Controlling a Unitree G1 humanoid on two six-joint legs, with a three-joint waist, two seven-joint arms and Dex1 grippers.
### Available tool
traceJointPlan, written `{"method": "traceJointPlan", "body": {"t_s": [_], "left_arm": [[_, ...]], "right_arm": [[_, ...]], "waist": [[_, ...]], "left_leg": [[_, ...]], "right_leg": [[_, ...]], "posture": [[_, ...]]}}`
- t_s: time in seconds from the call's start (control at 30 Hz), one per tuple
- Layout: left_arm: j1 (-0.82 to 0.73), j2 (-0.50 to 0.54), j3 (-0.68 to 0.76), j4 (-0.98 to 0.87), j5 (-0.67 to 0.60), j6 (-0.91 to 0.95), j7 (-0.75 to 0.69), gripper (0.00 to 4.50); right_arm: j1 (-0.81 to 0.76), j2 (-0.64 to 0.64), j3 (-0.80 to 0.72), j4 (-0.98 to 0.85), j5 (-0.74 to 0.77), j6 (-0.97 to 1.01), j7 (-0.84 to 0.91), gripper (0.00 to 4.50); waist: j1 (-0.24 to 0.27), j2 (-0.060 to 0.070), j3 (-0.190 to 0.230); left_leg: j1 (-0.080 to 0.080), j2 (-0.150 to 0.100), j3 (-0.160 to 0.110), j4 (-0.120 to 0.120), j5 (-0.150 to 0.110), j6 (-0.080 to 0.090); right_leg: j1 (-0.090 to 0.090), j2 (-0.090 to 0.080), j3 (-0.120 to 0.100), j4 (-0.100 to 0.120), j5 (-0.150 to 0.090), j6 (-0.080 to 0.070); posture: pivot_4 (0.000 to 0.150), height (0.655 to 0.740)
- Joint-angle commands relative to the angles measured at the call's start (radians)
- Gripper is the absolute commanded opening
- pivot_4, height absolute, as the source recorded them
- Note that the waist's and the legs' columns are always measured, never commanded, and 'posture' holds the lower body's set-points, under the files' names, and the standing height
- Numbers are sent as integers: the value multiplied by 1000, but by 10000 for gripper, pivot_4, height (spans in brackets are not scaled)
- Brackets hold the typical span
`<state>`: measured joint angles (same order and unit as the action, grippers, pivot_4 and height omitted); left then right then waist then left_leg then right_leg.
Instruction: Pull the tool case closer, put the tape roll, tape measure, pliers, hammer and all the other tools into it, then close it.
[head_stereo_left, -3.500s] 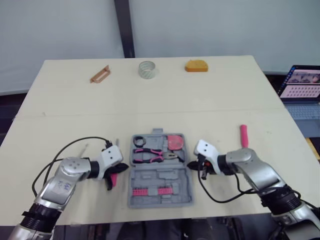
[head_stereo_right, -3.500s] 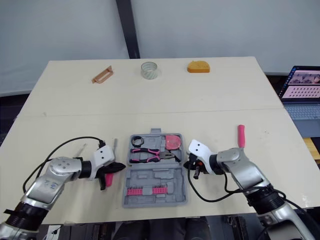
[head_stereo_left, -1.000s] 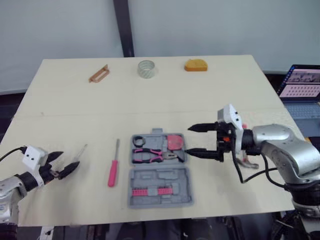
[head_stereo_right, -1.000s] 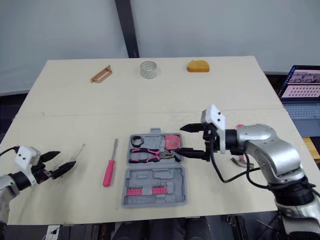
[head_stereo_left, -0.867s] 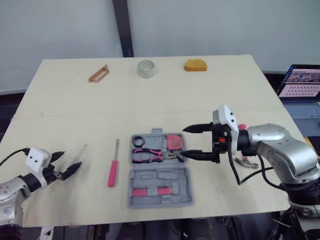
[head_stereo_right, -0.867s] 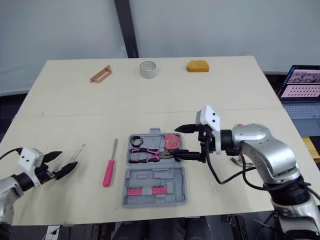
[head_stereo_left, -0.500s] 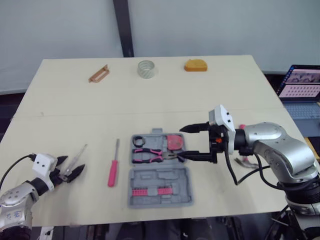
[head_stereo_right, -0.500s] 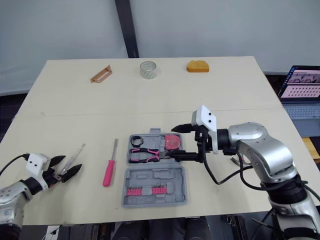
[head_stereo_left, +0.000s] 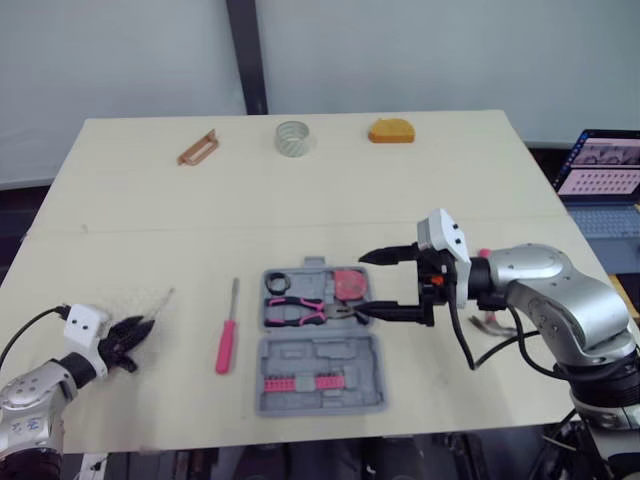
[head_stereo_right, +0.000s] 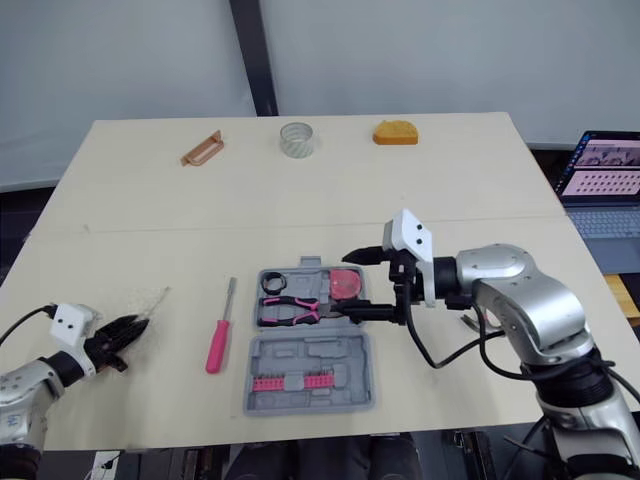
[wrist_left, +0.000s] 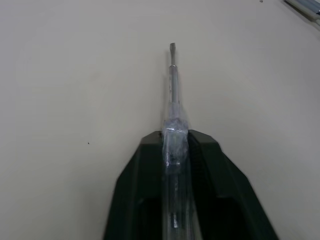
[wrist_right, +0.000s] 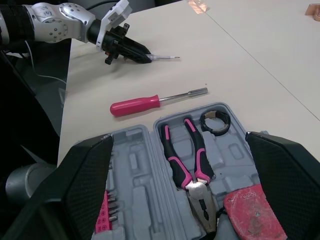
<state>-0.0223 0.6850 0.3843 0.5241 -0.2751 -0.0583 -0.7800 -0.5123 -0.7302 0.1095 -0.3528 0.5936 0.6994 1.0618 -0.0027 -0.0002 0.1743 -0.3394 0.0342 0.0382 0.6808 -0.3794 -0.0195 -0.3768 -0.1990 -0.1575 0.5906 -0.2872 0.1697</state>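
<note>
The grey tool case (head_stereo_left: 320, 356) lies open at the table's front middle. It holds pink-handled pliers (head_stereo_left: 305, 310), a small black roll (head_stereo_left: 277, 281) and a pink tape measure (head_stereo_left: 350, 285). My right gripper (head_stereo_left: 360, 286) hovers open over the case's right edge, pointing left. A pink screwdriver (head_stereo_left: 227, 335) lies left of the case. At the front left, my left gripper (head_stereo_left: 135, 332) is shut on a slim clear-handled screwdriver (wrist_left: 172, 85), whose tip pokes out ahead of the fingers (wrist_left: 145, 165).
Along the far edge sit a copper-coloured tool (head_stereo_left: 198, 148), a clear tape roll (head_stereo_left: 293, 138) and an orange bread-shaped thing (head_stereo_left: 392, 131). A pink-handled tool (head_stereo_left: 483, 253) lies partly behind my right arm. A laptop (head_stereo_left: 605, 165) stands off the table's right side.
My left gripper has closed on the slim screwdriver at the front left. The right gripper has opened over the case's right edge.
</note>
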Motion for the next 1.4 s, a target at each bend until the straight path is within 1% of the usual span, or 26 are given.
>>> {"method": "traceJointPlan", "body": {"t_s": [0.03,0.5,0.6,0.73,0.87,0.93,1.0,1.17,1.3,1.4], "left_arm": [[18,7,-2,16,5,2,-1,834],[15,4,-9,5,12,-1,10,834],[8,30,-2,-60,-6,22,-13,834],[-19,110,-13,-211,-36,107,-95,834],[-70,229,-82,-406,-89,257,-247,834],[-134,290,-164,-505,-96,324,-332,834],[-179,324,-219,-564,-107,378,-383,834],[-290,350,-369,-700,-93,491,-456,834],[-368,347,-498,-759,-13,502,-479,834],[-413,338,-549,-768,29,525,-470,834]], "right_arm": [[-13,5,-24,-40,26,-6,3,45000],[-21,7,-21,-52,35,-38,31,45000],[-23,4,-22,-55,36,-44,32,45000],[2,-16,-29,-70,41,-46,43,45000],[59,-62,-28,-90,20,-78,77,45000],[94,-96,-24,-94,-3,-104,100,45000],[117,-117,-22,-95,-18,-123,113,45000],[152,-145,-24,-78,-52,-172,133,45000],[165,-150,-19,-67,-72,-199,139,45000],[167,-144,-14,-70,-76,-203,136,45000]], "waist": [[0,0,0],[0,0,0],[0,0,0],[2,-4,2],[3,-6,3],[5,-6,4],[3,-5,4],[-9,-3,5],[0,-4,5],[5,-4,5]], "left_leg": [[0,0,0,0,0,0],[0,0,0,0,0,0],[0,0,0,0,0,0],[-1,0,-1,0,0,0],[-2,0,-2,0,0,0],[-3,0,-2,0,0,0],[-3,0,-1,1,0,0],[-1,0,0,-1,0,0],[-3,0,0,0,0,0],[-4,0,0,1,0,0]], "right_leg": [[0,0,0,0,0,0],[0,0,0,0,0,0],[0,0,0,0,0,0],[0,0,-1,0,0,0],[0,0,-1,0,0,0],[0,0,-1,-1,0,0],[0,0,-1,-1,0,0],[-1,1,0,-1,0,0],[-2,1,0,-2,0,0],[-2,1,0,-1,0,0]], "posture": [[1500,7400],[1500,7400],[1500,7400],[1500,7400],[1500,7400],[1500,7400],[1500,7400],[1500,7400],[1500,7400],[1500,7400]]}}
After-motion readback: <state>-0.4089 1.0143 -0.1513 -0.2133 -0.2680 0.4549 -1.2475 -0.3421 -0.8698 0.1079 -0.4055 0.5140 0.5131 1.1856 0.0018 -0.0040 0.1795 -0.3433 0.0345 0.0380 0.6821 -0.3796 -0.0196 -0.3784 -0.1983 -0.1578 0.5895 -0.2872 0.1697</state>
